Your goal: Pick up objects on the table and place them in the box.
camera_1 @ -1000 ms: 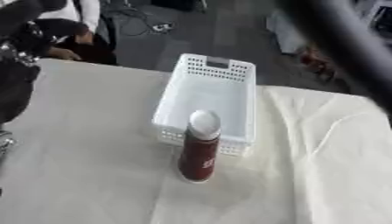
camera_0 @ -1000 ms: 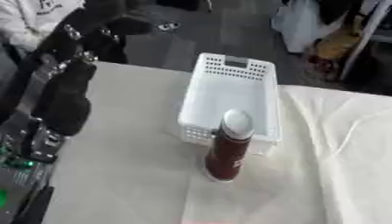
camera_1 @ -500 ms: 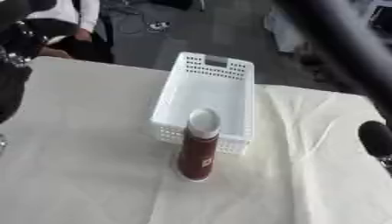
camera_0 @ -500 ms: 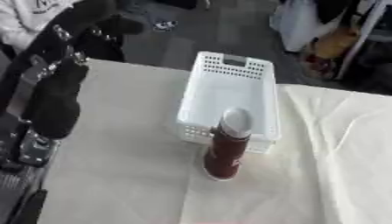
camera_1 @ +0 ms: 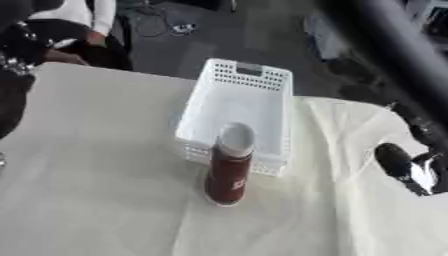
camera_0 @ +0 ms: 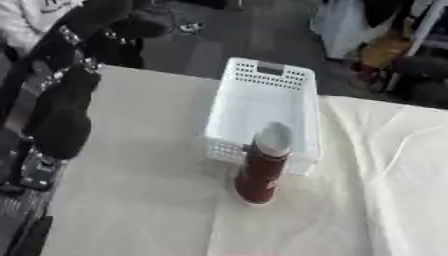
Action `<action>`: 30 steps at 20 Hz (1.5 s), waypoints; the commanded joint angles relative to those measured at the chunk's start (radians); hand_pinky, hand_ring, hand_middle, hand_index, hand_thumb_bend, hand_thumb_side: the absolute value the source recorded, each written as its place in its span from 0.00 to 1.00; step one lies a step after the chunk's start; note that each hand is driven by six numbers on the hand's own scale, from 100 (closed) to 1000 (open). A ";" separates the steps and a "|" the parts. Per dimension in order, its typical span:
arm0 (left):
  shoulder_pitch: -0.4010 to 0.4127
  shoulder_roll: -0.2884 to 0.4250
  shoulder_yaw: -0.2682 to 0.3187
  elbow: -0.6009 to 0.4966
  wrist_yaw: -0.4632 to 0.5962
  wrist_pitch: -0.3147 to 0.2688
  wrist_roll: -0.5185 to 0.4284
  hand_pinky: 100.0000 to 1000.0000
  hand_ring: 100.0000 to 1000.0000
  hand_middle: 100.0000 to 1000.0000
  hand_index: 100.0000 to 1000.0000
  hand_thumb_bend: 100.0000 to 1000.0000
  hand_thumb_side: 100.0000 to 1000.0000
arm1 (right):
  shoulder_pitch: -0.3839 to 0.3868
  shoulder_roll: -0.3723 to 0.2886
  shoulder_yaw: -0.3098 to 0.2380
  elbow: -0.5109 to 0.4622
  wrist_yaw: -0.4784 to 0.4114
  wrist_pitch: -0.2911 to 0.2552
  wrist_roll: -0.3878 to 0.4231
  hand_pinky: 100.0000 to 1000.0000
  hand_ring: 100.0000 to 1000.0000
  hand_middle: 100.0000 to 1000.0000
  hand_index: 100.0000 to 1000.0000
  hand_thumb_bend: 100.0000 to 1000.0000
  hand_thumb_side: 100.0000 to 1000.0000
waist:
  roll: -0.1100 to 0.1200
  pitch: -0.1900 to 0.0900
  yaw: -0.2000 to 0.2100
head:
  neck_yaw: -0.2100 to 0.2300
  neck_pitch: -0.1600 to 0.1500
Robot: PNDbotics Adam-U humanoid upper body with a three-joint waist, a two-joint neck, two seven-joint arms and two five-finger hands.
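We see a dark red bottle (camera_1: 227,172) with a pale cap standing upright on the cloth-covered table (camera_1: 96,165), just at the near end of the white basket (camera_1: 234,112), while our left hand (camera_0: 59,120) and right hand (camera_1: 404,167) stay well apart from it, finger state impossible to tell.

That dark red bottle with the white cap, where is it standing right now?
The bottle stands upright on the table, near the middle of both eye views, right against the near end of the white basket. No robot hand touches it.
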 commanded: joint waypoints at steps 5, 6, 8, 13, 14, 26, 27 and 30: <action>-0.026 -0.002 -0.004 -0.016 0.009 0.000 -0.006 0.86 0.77 0.90 0.95 0.25 0.84 | -0.042 -0.023 0.023 0.073 -0.025 -0.013 0.051 0.90 0.96 1.00 0.99 0.00 1.00 | 0.001 -0.014 0.008 | -0.023 -0.020; -0.027 -0.003 -0.004 -0.016 0.010 0.000 -0.007 0.86 0.77 0.90 0.95 0.25 0.84 | -0.047 -0.018 0.024 0.085 -0.034 -0.012 0.059 0.91 0.95 1.00 0.98 0.00 1.00 | 0.000 -0.013 0.010 | -0.035 -0.024; -0.030 -0.004 -0.005 -0.016 0.011 0.000 -0.008 0.86 0.77 0.90 0.95 0.25 0.84 | -0.062 -0.007 0.026 0.113 -0.048 -0.013 0.076 0.90 0.95 1.00 0.98 0.00 1.00 | 0.000 -0.012 0.012 | -0.053 -0.023; -0.035 -0.007 -0.006 -0.016 0.013 0.000 -0.010 0.86 0.77 0.90 0.95 0.25 0.84 | -0.097 0.007 0.031 0.175 -0.068 -0.019 0.105 0.90 0.95 1.00 0.98 0.00 1.00 | -0.002 -0.008 0.017 | -0.073 -0.036; -0.036 -0.007 -0.006 -0.016 0.014 0.000 -0.010 0.86 0.77 0.90 0.95 0.25 0.84 | -0.103 0.009 0.031 0.184 -0.072 -0.020 0.107 0.90 0.94 1.00 0.98 0.00 1.00 | -0.003 -0.007 0.018 | -0.073 -0.037; -0.049 -0.021 -0.007 -0.016 0.021 0.004 -0.012 0.86 0.77 0.90 0.95 0.26 0.83 | -0.162 0.095 0.034 0.314 -0.091 -0.013 0.084 0.91 0.90 0.97 0.97 0.00 1.00 | -0.008 -0.004 0.042 | -0.077 -0.039; -0.050 -0.022 -0.006 -0.016 0.021 0.005 -0.011 0.86 0.77 0.90 0.95 0.26 0.83 | -0.166 0.107 0.034 0.325 -0.088 -0.007 0.078 0.92 0.90 0.97 0.97 0.00 1.00 | -0.008 -0.004 0.043 | -0.076 -0.040; -0.049 -0.023 -0.007 -0.016 0.022 0.005 -0.013 0.86 0.77 0.90 0.95 0.26 0.84 | -0.180 0.139 0.036 0.349 -0.070 0.017 0.064 0.92 0.90 0.97 0.97 0.00 1.00 | -0.007 -0.004 0.045 | -0.073 -0.041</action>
